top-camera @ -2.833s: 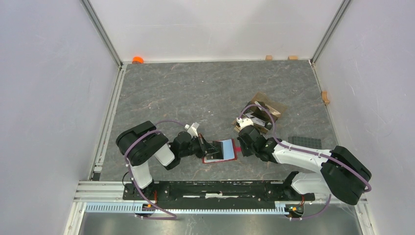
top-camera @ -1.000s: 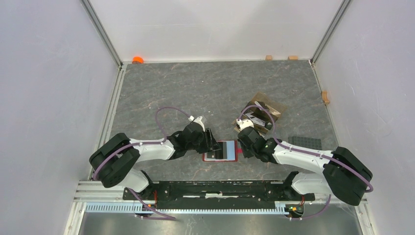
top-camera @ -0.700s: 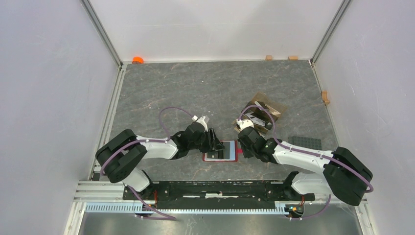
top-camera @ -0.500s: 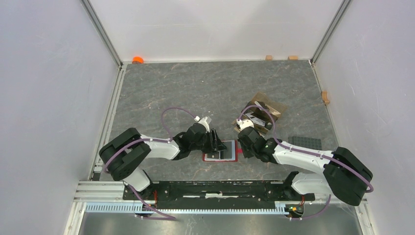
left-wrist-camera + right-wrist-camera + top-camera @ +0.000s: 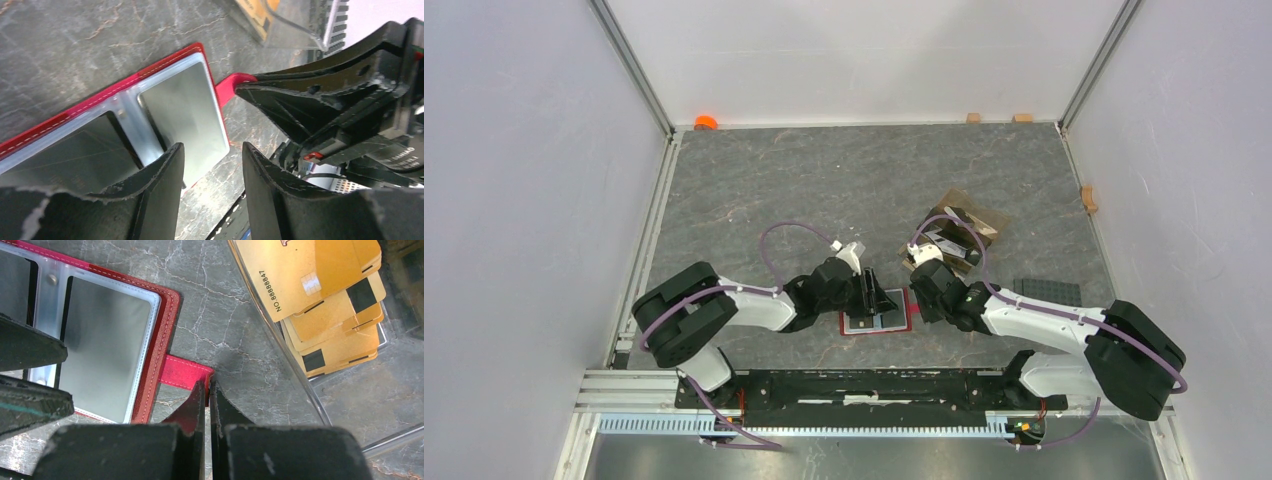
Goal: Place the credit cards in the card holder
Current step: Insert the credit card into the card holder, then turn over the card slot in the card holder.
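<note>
Well, the shut right pincer barely pins the card holder by its tab; the parted left pincer could drag it loose.

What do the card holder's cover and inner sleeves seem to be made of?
The card holder's cover looks like red leather or leatherette: matte, with light stitching along the edge. Its sleeves look like clear soft plastic: glossy, reflective, with welded seams.
</note>
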Action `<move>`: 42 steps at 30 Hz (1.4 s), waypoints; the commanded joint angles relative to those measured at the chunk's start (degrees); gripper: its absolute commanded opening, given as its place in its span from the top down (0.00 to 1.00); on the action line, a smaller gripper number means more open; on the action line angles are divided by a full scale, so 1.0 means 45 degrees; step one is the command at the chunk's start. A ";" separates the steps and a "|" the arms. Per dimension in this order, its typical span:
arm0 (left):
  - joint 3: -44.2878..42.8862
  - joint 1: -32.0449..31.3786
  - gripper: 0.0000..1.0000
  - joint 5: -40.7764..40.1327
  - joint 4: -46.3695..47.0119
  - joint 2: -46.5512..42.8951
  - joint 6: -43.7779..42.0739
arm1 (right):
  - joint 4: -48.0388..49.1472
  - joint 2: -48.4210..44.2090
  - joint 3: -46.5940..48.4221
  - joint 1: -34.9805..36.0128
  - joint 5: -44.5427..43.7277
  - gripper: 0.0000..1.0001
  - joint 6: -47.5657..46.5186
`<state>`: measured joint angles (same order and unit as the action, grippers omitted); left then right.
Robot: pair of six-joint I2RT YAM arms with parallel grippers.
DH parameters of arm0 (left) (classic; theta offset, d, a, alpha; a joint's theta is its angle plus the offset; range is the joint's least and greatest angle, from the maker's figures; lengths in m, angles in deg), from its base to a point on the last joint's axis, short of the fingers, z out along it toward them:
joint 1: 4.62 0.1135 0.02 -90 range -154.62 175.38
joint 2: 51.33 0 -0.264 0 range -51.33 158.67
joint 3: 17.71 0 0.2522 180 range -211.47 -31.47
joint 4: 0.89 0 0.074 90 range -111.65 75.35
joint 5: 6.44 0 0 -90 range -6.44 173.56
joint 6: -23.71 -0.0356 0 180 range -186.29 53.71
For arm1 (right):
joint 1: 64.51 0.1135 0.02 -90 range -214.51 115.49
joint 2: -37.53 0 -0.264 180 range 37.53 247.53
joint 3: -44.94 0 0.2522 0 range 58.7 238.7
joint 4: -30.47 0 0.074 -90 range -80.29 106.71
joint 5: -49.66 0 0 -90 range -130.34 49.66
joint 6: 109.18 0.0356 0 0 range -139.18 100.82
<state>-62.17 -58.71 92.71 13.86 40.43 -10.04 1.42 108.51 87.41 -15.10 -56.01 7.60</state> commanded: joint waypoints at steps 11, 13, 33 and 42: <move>-0.0302 0.0183 0.14 -0.1792 -0.5492 -0.3779 -0.1100 | -0.1168 -0.2278 0.1060 0.0056 0.1388 0.53 0.0257; -0.0334 0.0417 0.11 -0.1855 -0.6244 -0.4087 -0.1306 | -0.0305 -0.2595 0.0671 0.0064 0.2463 0.48 0.0657; 0.0414 0.1374 0.35 -0.0861 -0.6065 -0.3089 -0.1660 | 0.2745 -0.1257 -0.1174 -0.0528 0.4410 0.63 0.2241; 0.0497 0.1374 0.41 -0.0729 -0.6011 -0.2980 -0.1650 | 0.2892 -0.1381 -0.1127 -0.0608 0.4515 0.70 0.2152</move>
<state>-61.06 -52.61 88.62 -14.45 26.23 -15.92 11.82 103.33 82.12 -17.66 -36.25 17.07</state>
